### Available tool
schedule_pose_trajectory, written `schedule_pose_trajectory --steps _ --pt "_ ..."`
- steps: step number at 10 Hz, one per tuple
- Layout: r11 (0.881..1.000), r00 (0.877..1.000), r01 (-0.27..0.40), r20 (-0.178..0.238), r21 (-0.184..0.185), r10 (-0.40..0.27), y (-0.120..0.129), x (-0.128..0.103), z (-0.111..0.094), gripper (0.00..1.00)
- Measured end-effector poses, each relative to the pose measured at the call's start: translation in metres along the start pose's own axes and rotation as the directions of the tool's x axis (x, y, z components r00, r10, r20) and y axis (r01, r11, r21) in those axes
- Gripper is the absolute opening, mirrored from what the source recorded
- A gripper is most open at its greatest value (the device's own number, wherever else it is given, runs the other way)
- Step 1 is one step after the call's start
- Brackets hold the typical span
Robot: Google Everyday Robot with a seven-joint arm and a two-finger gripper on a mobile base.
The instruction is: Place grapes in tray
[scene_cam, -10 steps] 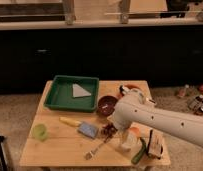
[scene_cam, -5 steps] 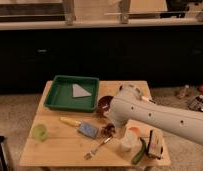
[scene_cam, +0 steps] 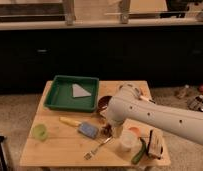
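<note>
My gripper: raised beside what may be grapes, grip I cannot tell; clasp gently, lift clear, carry far-left to green tray.

Hand just right of sponge, before tray

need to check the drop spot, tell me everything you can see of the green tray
The green tray is a shallow rectangular pan, plastic by its look, with raised walls. It sits flat at the back left of the wooden table. Inside lies one pale triangular flat piece, nothing else. A dark red bowl stands close by its right front corner. The end effector is well above the table, in front and right of the tray, apart from it.
</note>
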Motion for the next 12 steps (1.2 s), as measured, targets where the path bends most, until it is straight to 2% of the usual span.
schedule_pose_trajectory --steps 4,8,12 --pt "0.999 0.998 0.035 0.055 -0.025 -0.034 -0.006 -0.017 0.017 0.8" --pt "0.996 0.994 0.009 0.109 -0.094 0.002 0.006 -0.008 0.062 0.8" --pt "0.991 0.992 -0.066 0.097 -0.114 0.078 0.013 0.007 0.077 0.8"
